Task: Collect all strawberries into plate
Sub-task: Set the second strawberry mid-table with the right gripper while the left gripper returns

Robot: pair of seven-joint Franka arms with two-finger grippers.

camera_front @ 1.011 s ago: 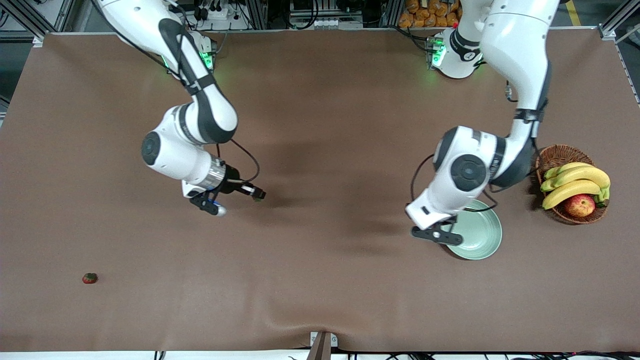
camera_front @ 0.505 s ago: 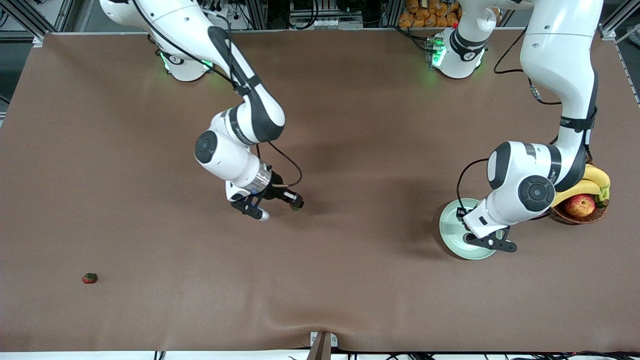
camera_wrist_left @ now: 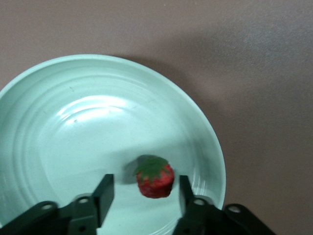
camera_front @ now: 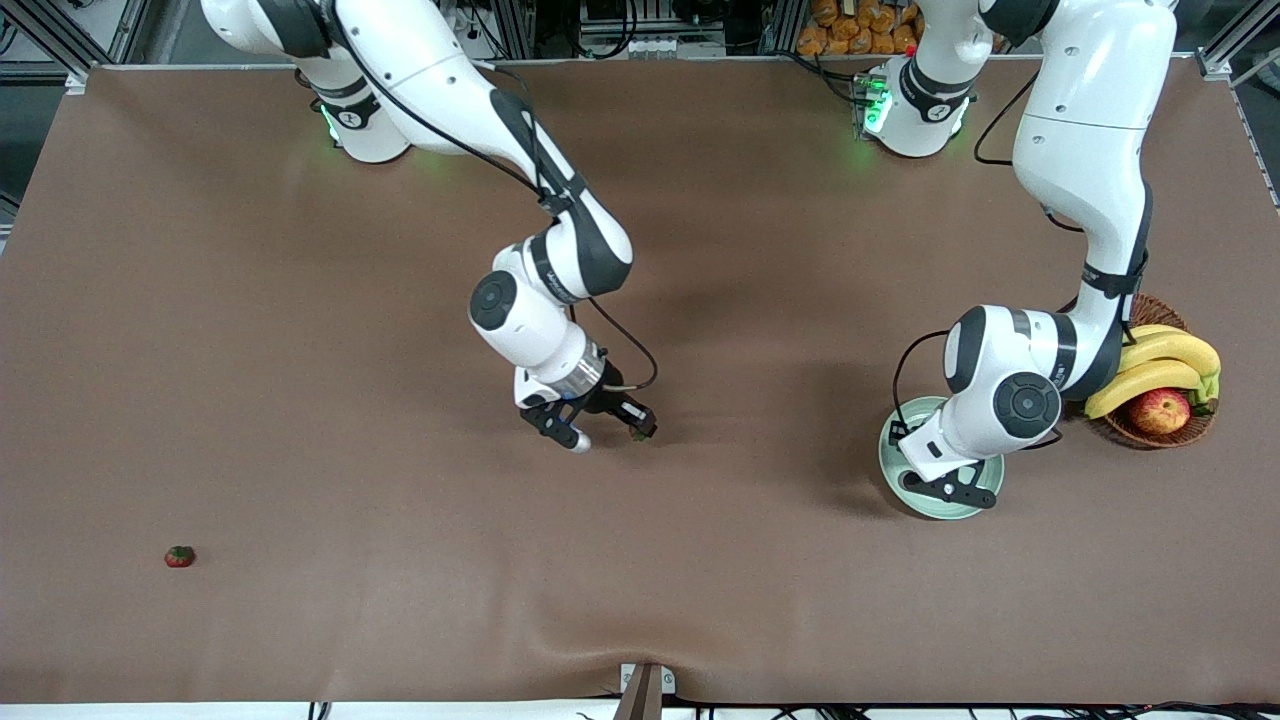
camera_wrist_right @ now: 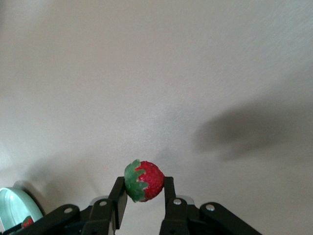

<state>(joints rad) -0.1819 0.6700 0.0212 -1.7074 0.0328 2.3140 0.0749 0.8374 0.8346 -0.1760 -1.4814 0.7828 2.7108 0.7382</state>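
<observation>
The pale mint-green plate [camera_front: 945, 510] lies toward the left arm's end of the table, beside the basket. My left gripper [camera_front: 925, 462] hangs low over it. In the left wrist view my left gripper [camera_wrist_left: 145, 186] is open, and a strawberry [camera_wrist_left: 154, 177] lies on the plate [camera_wrist_left: 73, 132] between the fingers, touching neither. My right gripper [camera_front: 638, 428] is over the middle of the table, shut on a second strawberry [camera_wrist_right: 144, 180]. A third strawberry [camera_front: 180, 556] lies on the table toward the right arm's end, nearer the front camera. The right wrist view shows the plate's edge [camera_wrist_right: 11, 203].
A brown wicker basket [camera_front: 1115, 425] with bananas [camera_front: 1150, 365] and a red-yellow apple [camera_front: 1160, 410] stands beside the plate, at the left arm's end. The brown table cover [camera_front: 640, 560] is bare between my right gripper and the plate.
My right arm has carried its strawberry toward the plate's end of the table. My left arm swung across the plate toward the basket, then came part of the way back over it.
</observation>
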